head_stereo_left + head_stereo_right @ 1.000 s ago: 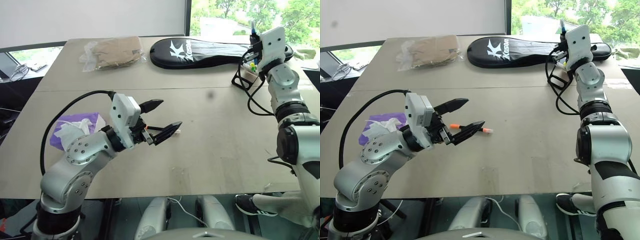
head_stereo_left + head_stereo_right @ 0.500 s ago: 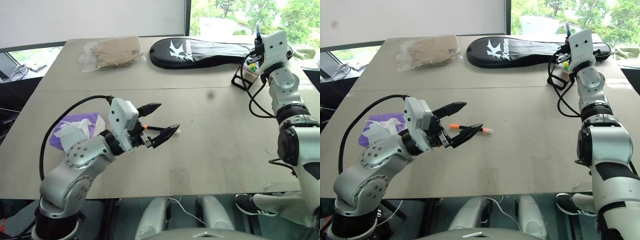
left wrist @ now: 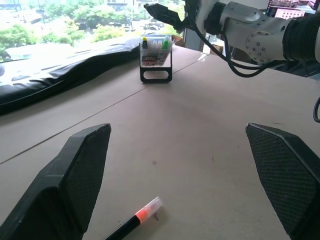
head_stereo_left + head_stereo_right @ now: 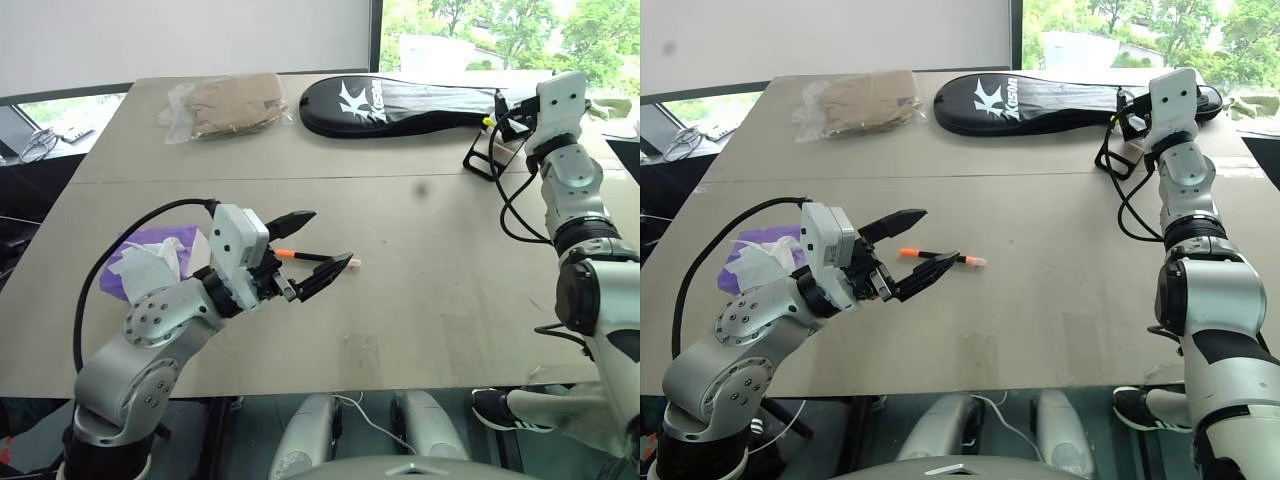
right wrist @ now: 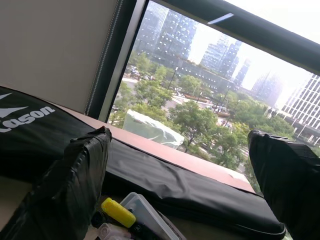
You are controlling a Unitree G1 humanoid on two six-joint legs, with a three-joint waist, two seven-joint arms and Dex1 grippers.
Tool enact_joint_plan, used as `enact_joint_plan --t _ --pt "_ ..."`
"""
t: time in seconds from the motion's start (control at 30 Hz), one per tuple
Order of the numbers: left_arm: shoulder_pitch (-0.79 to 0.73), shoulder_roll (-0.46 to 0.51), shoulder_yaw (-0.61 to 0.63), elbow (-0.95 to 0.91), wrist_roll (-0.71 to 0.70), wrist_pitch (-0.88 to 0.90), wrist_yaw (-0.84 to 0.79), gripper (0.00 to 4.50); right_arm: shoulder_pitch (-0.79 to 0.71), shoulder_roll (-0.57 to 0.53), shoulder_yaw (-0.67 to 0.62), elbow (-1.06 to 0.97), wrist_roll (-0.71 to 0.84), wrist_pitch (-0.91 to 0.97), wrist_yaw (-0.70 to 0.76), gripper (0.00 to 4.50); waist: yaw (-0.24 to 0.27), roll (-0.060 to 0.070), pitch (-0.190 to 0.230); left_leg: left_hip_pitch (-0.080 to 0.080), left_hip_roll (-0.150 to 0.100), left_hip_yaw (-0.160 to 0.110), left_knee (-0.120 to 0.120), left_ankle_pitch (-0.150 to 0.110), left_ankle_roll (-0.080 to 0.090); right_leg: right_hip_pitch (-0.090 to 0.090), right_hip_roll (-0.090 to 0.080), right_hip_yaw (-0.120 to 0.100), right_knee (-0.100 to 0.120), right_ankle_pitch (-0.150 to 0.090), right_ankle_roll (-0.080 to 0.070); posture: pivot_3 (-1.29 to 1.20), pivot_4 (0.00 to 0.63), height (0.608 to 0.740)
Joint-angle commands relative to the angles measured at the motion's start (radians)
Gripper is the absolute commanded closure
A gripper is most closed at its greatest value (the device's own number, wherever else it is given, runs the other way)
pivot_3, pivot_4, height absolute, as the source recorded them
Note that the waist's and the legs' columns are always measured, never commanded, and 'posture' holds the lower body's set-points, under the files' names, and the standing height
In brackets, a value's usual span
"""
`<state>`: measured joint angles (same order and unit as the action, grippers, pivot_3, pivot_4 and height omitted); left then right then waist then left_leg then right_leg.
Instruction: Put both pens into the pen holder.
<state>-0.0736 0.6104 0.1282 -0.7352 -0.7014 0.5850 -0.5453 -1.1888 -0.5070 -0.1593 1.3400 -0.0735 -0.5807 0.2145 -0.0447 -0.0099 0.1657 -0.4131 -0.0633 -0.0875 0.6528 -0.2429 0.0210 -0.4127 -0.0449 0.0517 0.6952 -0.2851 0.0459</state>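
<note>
In the head views, the left hand (image 4: 318,252) is hovering well above the middle of the tan worktop (image 4: 440,290) with its two black fingers spread wide and holding nothing; the black pen with the orange end (image 4: 936,257) is lying flat on the worktop beneath and between those fingers, its pale tip pointing toward the robot's right. A crumpled purple and white bag (image 4: 150,258) is resting near that arm, while a clear bag of brown material (image 4: 228,103) and a long black racket bag (image 4: 400,103) are lying at the far side. The right hand (image 4: 1127,103) is reaching out to the far right corner, close above the pen holder (image 4: 493,155), which is standing just in front of the racket bag's end. In the left wrist view, the left hand's fingers (image 3: 75,182) are standing wide apart with the pen's orange and pale end lying on the worktop between them, untouched; farther off, the black-framed pen holder is standing upright with coloured pen caps showing in it, and the right hand is hanging above it, fingers parted. In the right wrist view, the right hand's fingers (image 5: 70,190) are gaping wide and empty, with the holder's clear top and a yellow cap (image 5: 118,212) just below them. I cannot pick out the blue pen.
</note>
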Motion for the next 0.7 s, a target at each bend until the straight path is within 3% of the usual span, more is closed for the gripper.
enact_joint_plan --t 0.03,0.17,0.23,0.3,0.37,0.47,0.57,0.6,0.7 --pt "-0.003 0.001 0.008 -0.009 0.010 -0.018 0.002 0.00 -0.003 -0.030 -0.019 -0.060 0.024 -0.035 0.029 0.06 0.000 0.000 0.000 0.000 0.000 0.000 0.000 0.000 0.000 0.000 0.000 0.000 0.000 0.000 0.000 0.00 0.150 0.740" --pt "-0.028 0.021 -0.012 0.044 0.074 0.015 0.038 0.00 0.059 -0.032 -0.031 -0.204 0.122 0.001 0.287 0.06 0.000 0.000 0.000 0.000 0.000 0.000 0.000 0.000 0.000 0.000 0.000 0.000 0.000 0.000 0.000 0.00 0.150 0.740" --pt "-0.066 0.033 -0.018 0.079 0.048 0.073 0.039 0.00 0.173 -0.034 -0.025 -0.432 0.231 0.143 0.457 0.06 0.002 0.000 0.000 0.001 0.001 0.000 0.000 0.000 0.000 0.001 0.001 0.000 0.000 0.000 0.000 0.00 0.150 0.740" --pt "-0.151 0.105 -0.062 0.149 0.065 0.180 0.014 0.00 0.387 -0.086 0.004 -0.820 0.370 0.401 0.594 0.06 0.017 -0.001 -0.001 0.000 0.001 -0.003 0.001 0.000 0.000 0.001 0.000 -0.002 0.000 0.000 0.000 0.00 0.150 0.740" --pt "-0.241 0.163 -0.096 0.237 0.044 0.250 -0.064 0.00 0.571 -0.147 0.007 -1.138 0.477 0.645 0.624 0.06 0.030 0.000 0.000 -0.003 0.001 -0.008 0.002 0.000 0.000 0.002 0.000 -0.004 0.000 0.000 0.000 0.00 0.150 0.740" --pt "-0.422 0.278 -0.275 0.468 0.164 0.191 -0.318 0.00 0.889 -0.263 -0.041 -1.560 0.605 0.919 0.608 0.06 0.043 0.001 0.000 -0.003 -0.002 -0.010 0.002 0.000 0.001 0.002 -0.002 -0.009 -0.001 0.000 0.000 0.00 0.150 0.740" --pt "-0.566 0.301 -0.430 0.694 0.304 0.055 -0.529 0.00 1.055 -0.311 -0.089 -1.769 0.671 1.054 0.567 0.06 0.027 0.002 0.000 -0.001 -0.002 -0.006 0.002 0.000 0.001 0.002 -0.001 -0.005 0.000 0.000 0.000 0.00 0.150 0.740" --pt "-0.619 0.291 -0.486 0.780 0.360 -0.008 -0.601 0.00 1.107 -0.322 -0.103 -1.824 0.688 1.087 0.562 0.06 0.006 0.001 0.000 0.000 -0.002 -0.005 0.002 0.000 0.001 0.002 -0.001 -0.005 0.000 0.000 0.000 0.00 0.150 0.740" --pt "-0.746 0.226 -0.599 0.993 0.487 -0.162 -0.717 0.00 1.209 -0.340 -0.122 -1.916 0.693 1.113 0.580 0.06 0.013 0.000 0.000 0.002 -0.001 -0.003 0.002 -0.002 0.004 0.004 -0.001 -0.004 0.001 0.000 0.001 0.00 0.150 0.740"
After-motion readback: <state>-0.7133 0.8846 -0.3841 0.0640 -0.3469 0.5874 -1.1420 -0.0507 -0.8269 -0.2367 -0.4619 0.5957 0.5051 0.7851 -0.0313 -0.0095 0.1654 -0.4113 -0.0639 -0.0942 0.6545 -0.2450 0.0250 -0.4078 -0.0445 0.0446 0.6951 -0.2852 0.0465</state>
